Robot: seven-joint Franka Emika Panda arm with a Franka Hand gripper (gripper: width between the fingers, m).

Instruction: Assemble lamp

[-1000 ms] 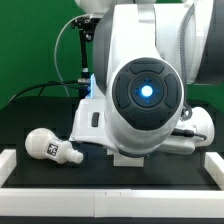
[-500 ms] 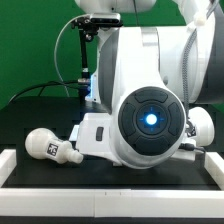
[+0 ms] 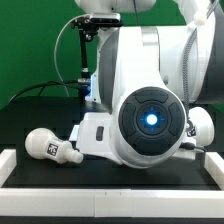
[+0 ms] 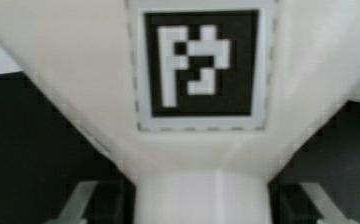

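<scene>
Counts taken: one bulb [image 3: 44,144], one flared white part [image 4: 198,150], one more white part at the right, one arm [image 3: 130,70], one pincer [image 4: 198,205] with two fingers [image 4: 79,205], and three black square tags, one per part.

The bulb is laid on its side on the black table [image 3: 30,115], outside the pincer. Its distance from the pincer cannot be told, since the pincer is hidden behind the arm in the exterior view. The round end is pointed to the exterior view's left and the ribbed neck to the exterior view's right, so the long axis is run nearly level across the table. Its tag [image 3: 50,148] is turned to the camera.

The flared white part is seen directly between the pincer's fingers in the wrist view. The narrow end is set at the fingers and the wide end is spread away from them, with the long axis in line with the pincer. Its tag [image 4: 198,65] is placed on the wide portion, beyond the fingertips. Which lamp piece it is cannot be told.

The fingers are not yet clenched on the narrow end but only flanking it, though the edges are blurred.

Surfaces noted: matte white plastic on all three parts, a smooth white shell on the arm with one blue-lit round disc [image 3: 150,118], and a white raised rim [image 3: 100,200] along the table's front.
</scene>
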